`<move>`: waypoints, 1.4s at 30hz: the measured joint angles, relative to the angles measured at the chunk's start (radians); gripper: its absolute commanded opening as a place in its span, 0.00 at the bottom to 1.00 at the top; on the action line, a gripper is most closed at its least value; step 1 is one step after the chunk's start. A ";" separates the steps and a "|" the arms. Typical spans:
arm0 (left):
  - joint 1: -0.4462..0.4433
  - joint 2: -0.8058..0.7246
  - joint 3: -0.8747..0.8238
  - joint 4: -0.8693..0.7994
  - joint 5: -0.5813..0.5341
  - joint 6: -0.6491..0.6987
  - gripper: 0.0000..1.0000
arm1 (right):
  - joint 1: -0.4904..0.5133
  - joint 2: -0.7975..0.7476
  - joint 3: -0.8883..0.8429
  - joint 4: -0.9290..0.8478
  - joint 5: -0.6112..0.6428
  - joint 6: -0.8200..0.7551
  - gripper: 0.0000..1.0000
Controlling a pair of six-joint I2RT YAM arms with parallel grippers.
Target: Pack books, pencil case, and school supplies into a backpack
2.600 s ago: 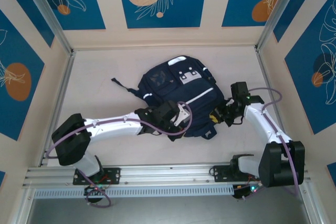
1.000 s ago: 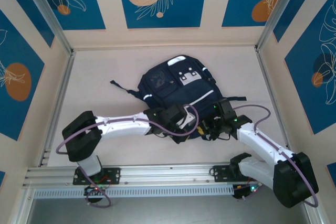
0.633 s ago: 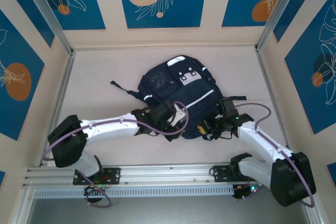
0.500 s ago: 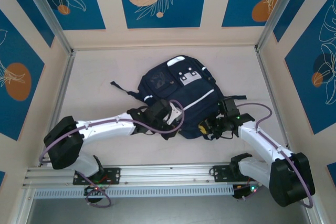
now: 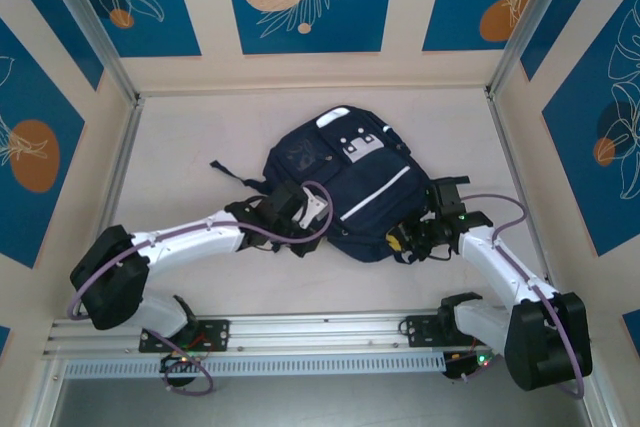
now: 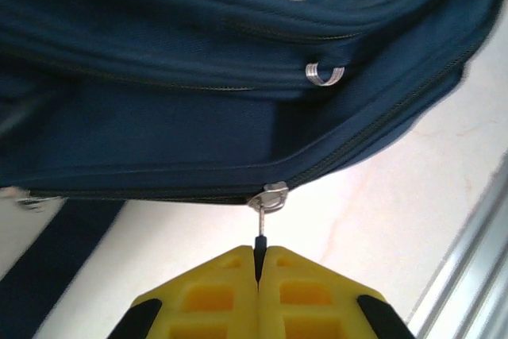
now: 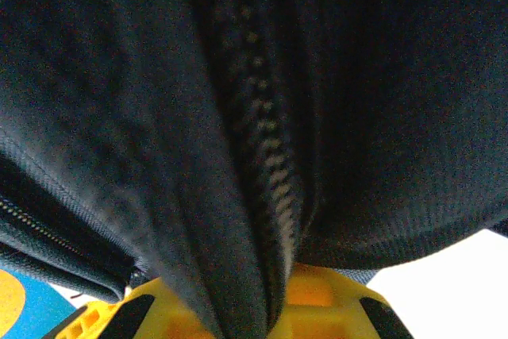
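Left tool (image 6: 258,253) pinches the zipper pull (image 6: 259,226) on the backpack (image 6: 198,101); right tool (image 5: 398,243) clamps its fabric.

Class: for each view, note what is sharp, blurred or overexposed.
Top external: even light, dark navy fabric backpack sharp. Left wrist: silver zipper slider crisp, pale table glaring at right. Right wrist: backpack fabric too close, its zipper teeth soft, bottom-right corner blown white.

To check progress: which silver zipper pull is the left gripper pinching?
The lower silver pull on the dark navy fabric backpack; the upper ring hangs free.
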 measured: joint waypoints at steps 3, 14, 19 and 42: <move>0.036 0.002 0.010 -0.040 -0.056 -0.013 0.00 | -0.005 0.002 0.004 -0.005 0.000 -0.008 0.00; 0.109 0.034 0.054 -0.126 -0.179 -0.068 0.10 | 0.051 0.047 0.031 -0.006 -0.003 -0.063 0.00; 0.166 0.010 0.054 -0.189 -0.256 -0.094 0.56 | 0.216 0.109 0.058 0.022 0.028 -0.135 0.00; 0.196 -0.557 -0.004 -0.324 -0.708 -0.228 1.00 | 0.760 0.478 0.499 0.035 0.020 -0.390 0.99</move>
